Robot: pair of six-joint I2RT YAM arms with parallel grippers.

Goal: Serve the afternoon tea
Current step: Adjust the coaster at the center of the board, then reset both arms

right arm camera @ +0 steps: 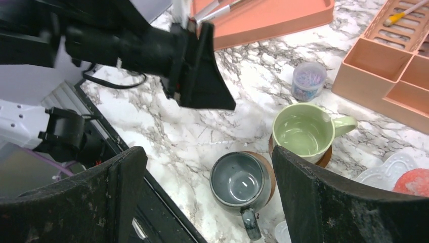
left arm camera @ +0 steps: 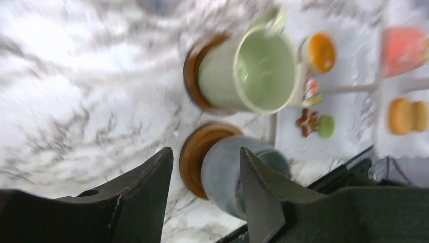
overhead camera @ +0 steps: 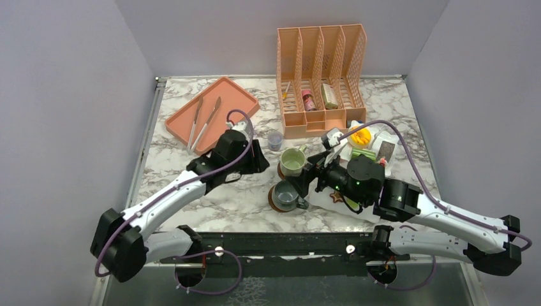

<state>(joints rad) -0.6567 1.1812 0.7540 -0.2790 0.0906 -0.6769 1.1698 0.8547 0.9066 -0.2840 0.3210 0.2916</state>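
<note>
A pale green mug [overhead camera: 293,160] stands on a brown coaster [left arm camera: 192,76]. In front of it a grey-blue mug [overhead camera: 285,194] stands on its own coaster [right arm camera: 266,172], handle toward the right. My left gripper [overhead camera: 257,162] is open just left of the green mug, with nothing between its fingers [left arm camera: 146,192]; that wrist view is blurred. My right gripper [right arm camera: 207,152] is wide open above the grey-blue mug [right arm camera: 240,182], not touching it. Toy treats lie on a white tray [overhead camera: 385,137]: an orange donut [left arm camera: 321,50], a star cookie [left arm camera: 306,121], a pink cake [left arm camera: 404,48].
A tiny lilac cup [overhead camera: 275,140] stands behind the green mug. Behind it is an orange file organizer [overhead camera: 322,76] holding a small pink bottle [overhead camera: 308,100]. An orange tray [overhead camera: 210,115] with utensils lies at the back left. The table's black front rail [right arm camera: 167,202] runs close to the grey-blue mug.
</note>
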